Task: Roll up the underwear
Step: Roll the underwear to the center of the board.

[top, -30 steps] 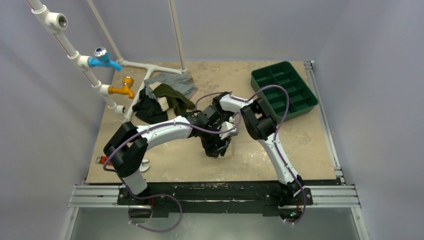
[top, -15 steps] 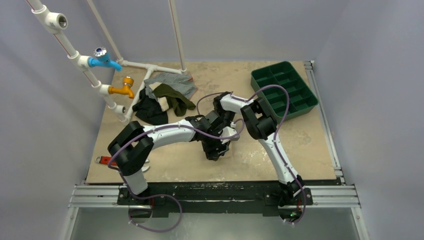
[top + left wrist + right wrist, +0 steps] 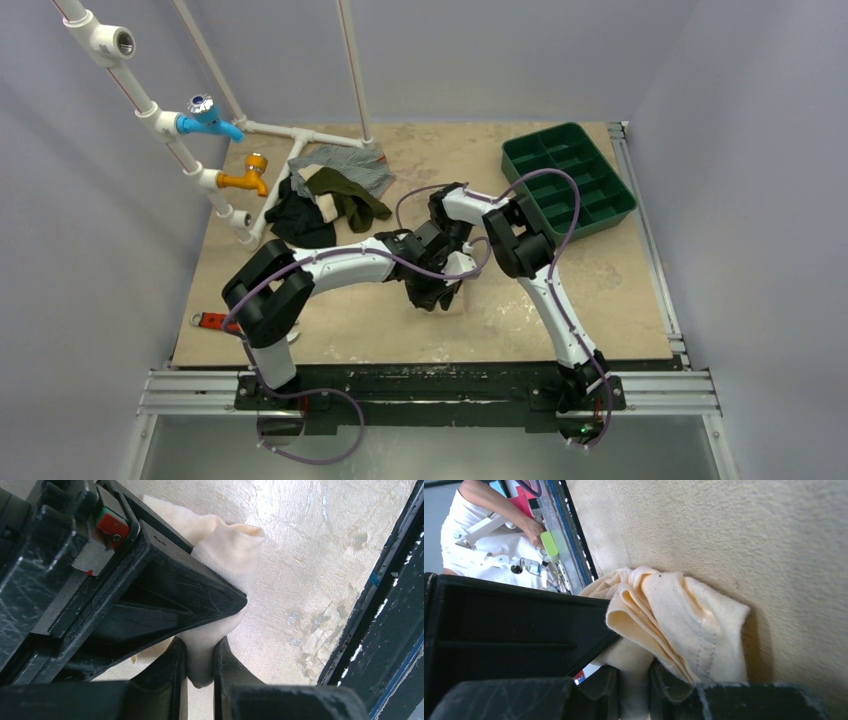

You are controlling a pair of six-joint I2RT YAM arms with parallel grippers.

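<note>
The underwear (image 3: 694, 625), a pale beige-peach cloth, lies bunched in loose folds on the tan table. My right gripper (image 3: 633, 680) is shut on a fold at its near edge. In the left wrist view another lobe of the underwear (image 3: 227, 550) hangs down between the fingers of my left gripper (image 3: 200, 662), which is shut on it. The right gripper's black body (image 3: 150, 585) crosses just above that pinch. Seen from the top, the left gripper (image 3: 432, 292) and the right gripper (image 3: 452, 272) meet mid-table and cover the cloth.
A green compartment tray (image 3: 568, 180) sits at the back right. A heap of dark, olive and grey striped garments (image 3: 330, 195) lies back left beside white pipes with a blue tap (image 3: 208, 115) and an orange tap (image 3: 248, 175). A red-handled tool (image 3: 212, 321) lies near the front left edge.
My left gripper has closed its fingers on the underwear and its arm has shifted slightly right. The right gripper has kept its hold in place.
</note>
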